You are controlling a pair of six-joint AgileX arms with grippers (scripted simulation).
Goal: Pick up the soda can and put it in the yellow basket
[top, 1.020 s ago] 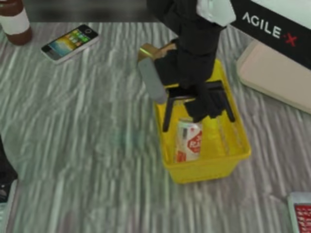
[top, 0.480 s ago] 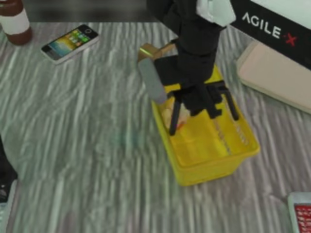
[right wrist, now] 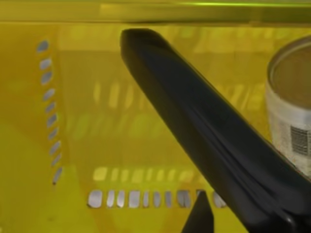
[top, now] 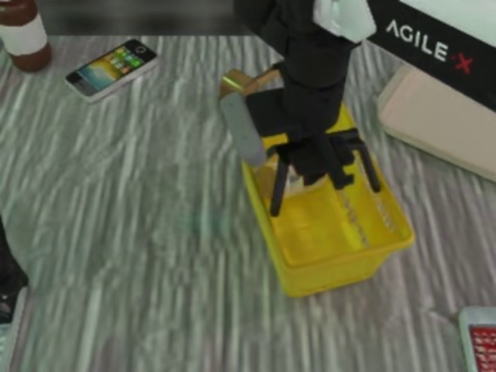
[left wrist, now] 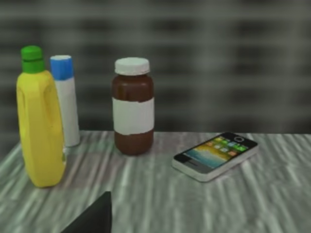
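a grey table top (top: 139, 232) with pale, wood-like streaks is filling the top view and stretching back to a dim, dark strip along its far edge, while a blurred wall (left wrist: 218, 58) of dark grey horizontal bands is standing behind it.
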